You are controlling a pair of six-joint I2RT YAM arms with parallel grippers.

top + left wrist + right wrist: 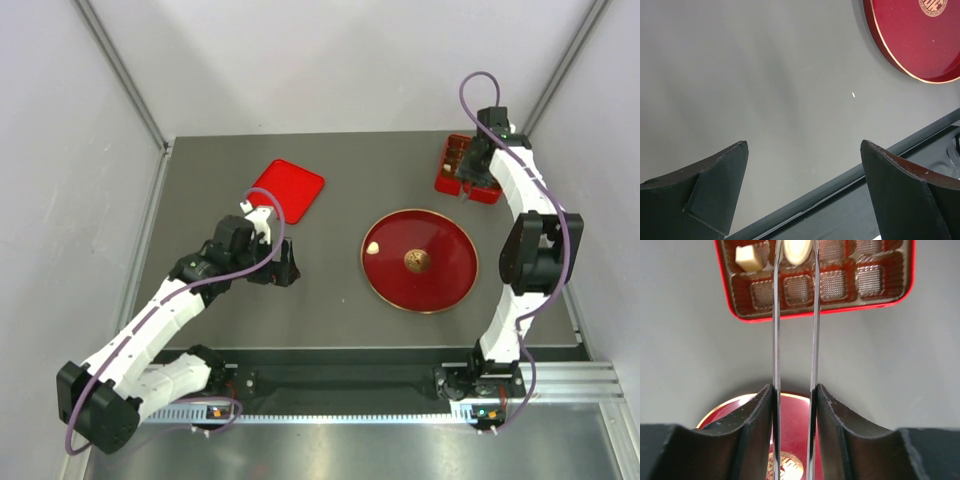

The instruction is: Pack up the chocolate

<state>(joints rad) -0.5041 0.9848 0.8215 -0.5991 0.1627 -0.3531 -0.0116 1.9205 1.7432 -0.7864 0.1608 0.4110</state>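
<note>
Placing step: your right gripper (795, 395), pressed onto the tongs (776, 340), carries a cream oval chocolate (796, 251) over the red box (840, 309), next to a cream cube (750, 257). Next, lower it into a cell and ease the squeeze. Your left gripper (804, 145) hangs spread and empty.

text: none legible | red plate (446, 276) emblem (938, 5): markings too small to read

Plate (445, 288) dark red, gold rim + gold emblem (417, 261). Box (820, 312) red, brown grid-textured cells. Choc cube (749, 257) + choc oval (797, 250) cream. Lid (288, 189) red, table (330, 320) grey, tongs (776, 340) silver.
</note>
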